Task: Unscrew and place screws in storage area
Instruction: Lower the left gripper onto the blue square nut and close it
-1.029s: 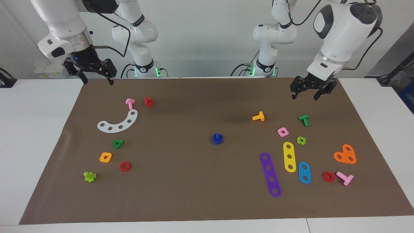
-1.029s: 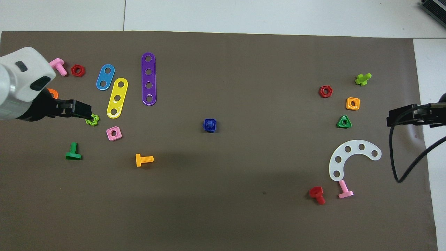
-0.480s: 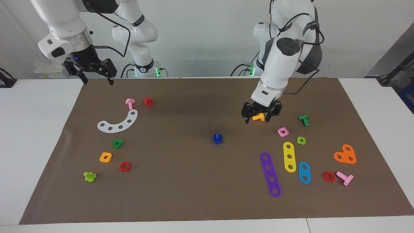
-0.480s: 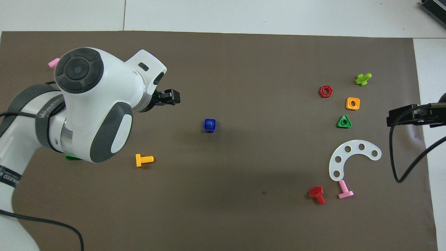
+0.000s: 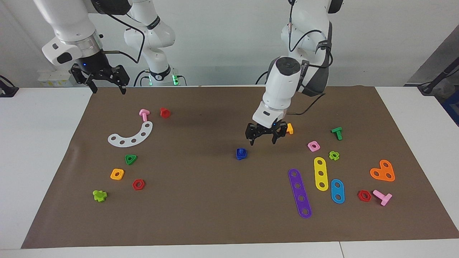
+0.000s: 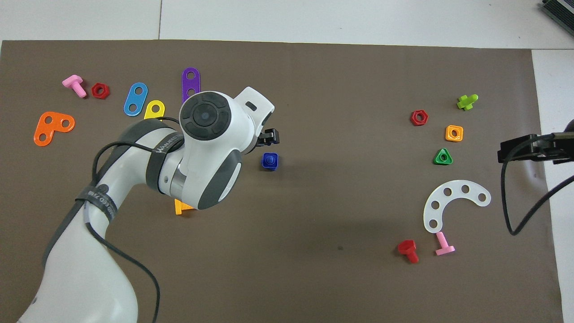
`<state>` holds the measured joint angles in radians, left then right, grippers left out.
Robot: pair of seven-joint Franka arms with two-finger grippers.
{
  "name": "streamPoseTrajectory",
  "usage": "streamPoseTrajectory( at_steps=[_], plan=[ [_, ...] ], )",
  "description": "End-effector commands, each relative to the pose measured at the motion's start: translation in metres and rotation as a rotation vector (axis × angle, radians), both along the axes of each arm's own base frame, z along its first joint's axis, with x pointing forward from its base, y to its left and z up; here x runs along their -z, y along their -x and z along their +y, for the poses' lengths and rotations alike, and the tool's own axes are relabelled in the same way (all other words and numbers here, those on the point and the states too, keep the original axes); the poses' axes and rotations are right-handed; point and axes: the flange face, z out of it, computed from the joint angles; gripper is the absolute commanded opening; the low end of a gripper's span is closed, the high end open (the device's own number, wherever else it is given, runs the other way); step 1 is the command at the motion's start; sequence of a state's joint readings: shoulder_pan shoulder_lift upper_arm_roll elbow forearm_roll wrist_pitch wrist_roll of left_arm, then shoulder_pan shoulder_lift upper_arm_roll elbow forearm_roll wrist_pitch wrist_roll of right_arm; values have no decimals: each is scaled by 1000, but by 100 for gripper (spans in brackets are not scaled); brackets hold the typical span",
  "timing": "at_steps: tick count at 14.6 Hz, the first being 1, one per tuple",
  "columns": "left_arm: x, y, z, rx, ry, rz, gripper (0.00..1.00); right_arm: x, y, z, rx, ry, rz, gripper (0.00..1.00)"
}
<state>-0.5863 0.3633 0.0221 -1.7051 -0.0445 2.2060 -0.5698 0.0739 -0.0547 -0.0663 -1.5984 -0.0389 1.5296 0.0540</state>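
In the overhead view the left arm (image 6: 197, 152) covers part of the orange bolt (image 6: 183, 208), yellow strip (image 6: 154, 108) and purple strip (image 6: 191, 80). We see only the left gripper's tip (image 6: 270, 137) there. The right gripper (image 6: 533, 148) is cut by the frame edge.

The left arm leans out over the table, its left gripper (image 5: 264, 136) pointing down with fingers spread, while the right arm waits, its right gripper (image 5: 106, 84) raised, fingers apart.
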Motion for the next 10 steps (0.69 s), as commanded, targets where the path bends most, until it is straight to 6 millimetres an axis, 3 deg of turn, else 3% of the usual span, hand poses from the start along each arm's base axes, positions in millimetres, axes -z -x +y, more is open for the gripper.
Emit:
streamPoseTrajectory(
  at_steps=[1, 3, 10],
  plan=[
    [23, -8, -11, -9, -1, -14, 95, -1, 3, 1, 9, -2, 2, 100],
    [42, -2, -25, 13, -6, -10, 95, -1, 3, 1, 9, -2, 2, 100],
    [72, 17, -36, 43, -20, 6, 88, -1, 3, 1, 7, -2, 2, 100]
  ],
)
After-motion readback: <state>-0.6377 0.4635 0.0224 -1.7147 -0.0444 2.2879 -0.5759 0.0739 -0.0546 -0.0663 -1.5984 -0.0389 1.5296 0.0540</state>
